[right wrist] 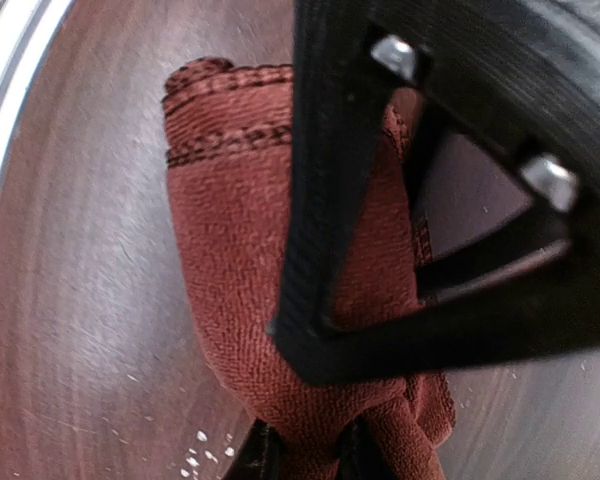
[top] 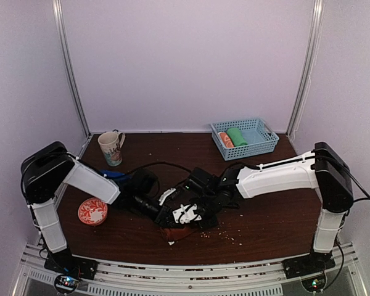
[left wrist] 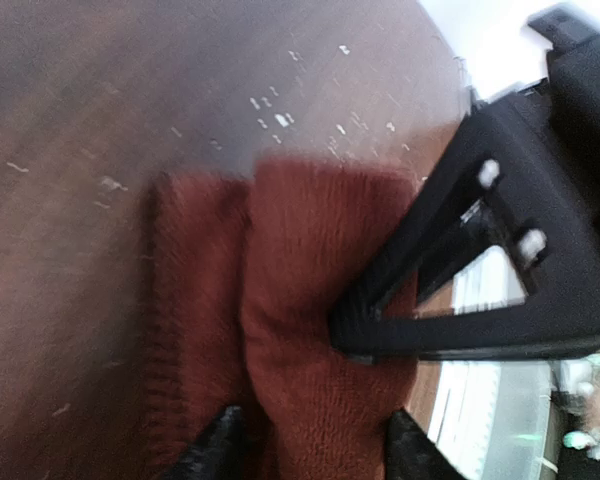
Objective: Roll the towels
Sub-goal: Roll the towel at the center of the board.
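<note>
Right wrist view is showing the rust-brown knitted cloth towel (right wrist: 240, 260) lying loosely rolled on the dark wooden table (right wrist: 70, 300), near its front edge. The roll is risking springing open, because the left gripper (left wrist: 315, 455) is standing apart astride it, gripping nothing. Only the right gripper (right wrist: 305, 455) is pinching one end.

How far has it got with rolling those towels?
The orange and green towels look finished, rolled and in the basket. In hand: the rust-brown towel is bunched into a loose, part-made roll, the right end effector pinching its end, the left end effector open astride it. Left: tightening that roll, then the blue towel, mostly hidden behind the left arm.
</note>
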